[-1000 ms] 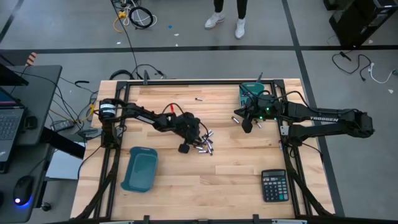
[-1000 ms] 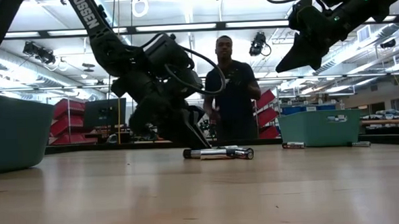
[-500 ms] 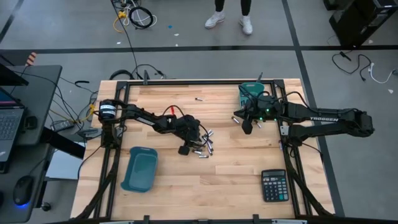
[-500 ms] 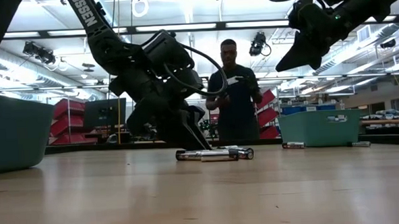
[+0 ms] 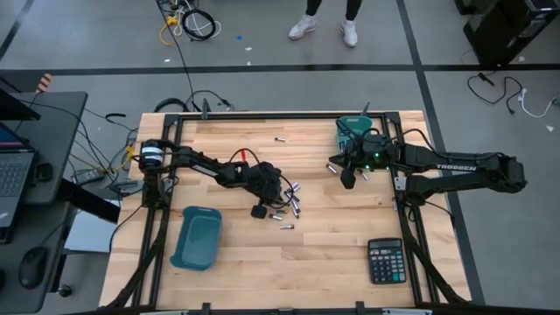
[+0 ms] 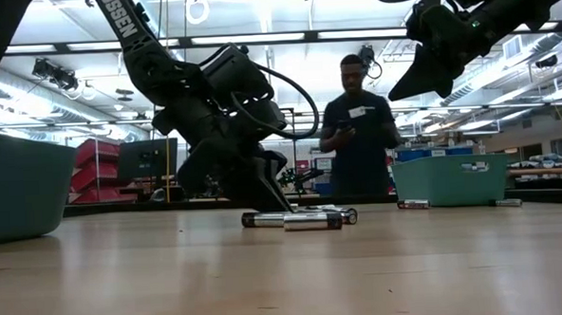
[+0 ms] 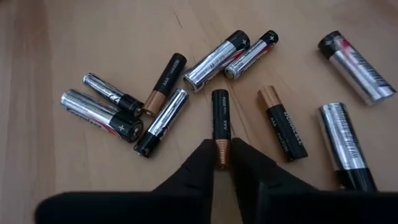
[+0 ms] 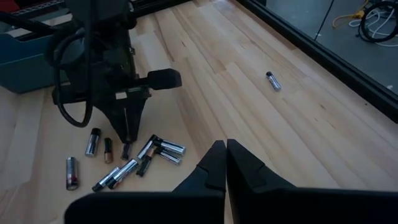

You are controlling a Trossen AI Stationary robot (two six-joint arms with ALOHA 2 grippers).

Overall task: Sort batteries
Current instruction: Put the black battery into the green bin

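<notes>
Several small silver and black batteries (image 5: 285, 203) lie flat in a loose cluster at the table's middle, also seen in the left wrist view as batteries (image 7: 155, 106) and in the low view as batteries (image 6: 307, 218). My left gripper (image 5: 260, 210) stands at the cluster's left side, fingers down on the table, shut on one black battery. My right gripper (image 5: 347, 179) hovers shut above the table near the far-right teal bin (image 5: 353, 133), and its fingers (image 8: 224, 152) hold nothing. One lone battery (image 5: 280, 139) lies toward the far edge. My left gripper (image 7: 221, 163) pinches a black battery by its copper-coloured end (image 7: 221, 149) between its two fingertips. The fingers come from above, slanting down, and lie along the battery. The battery lies flat on the table, its black end (image 7: 219, 99) pointing away from the fingers.
A second teal bin (image 5: 197, 236) sits at the near left and a black calculator (image 5: 385, 261) at the near right. A few loose batteries (image 5: 333, 168) lie by the right gripper. A person (image 6: 360, 125) stands beyond the far edge. Bare wood lies near the front edge.
My left gripper has stayed low at the cluster and nudged it: one or two batteries have slid a little toward the table's near and left side. The right arm has kept still. The person behind the table has walked to the right.
</notes>
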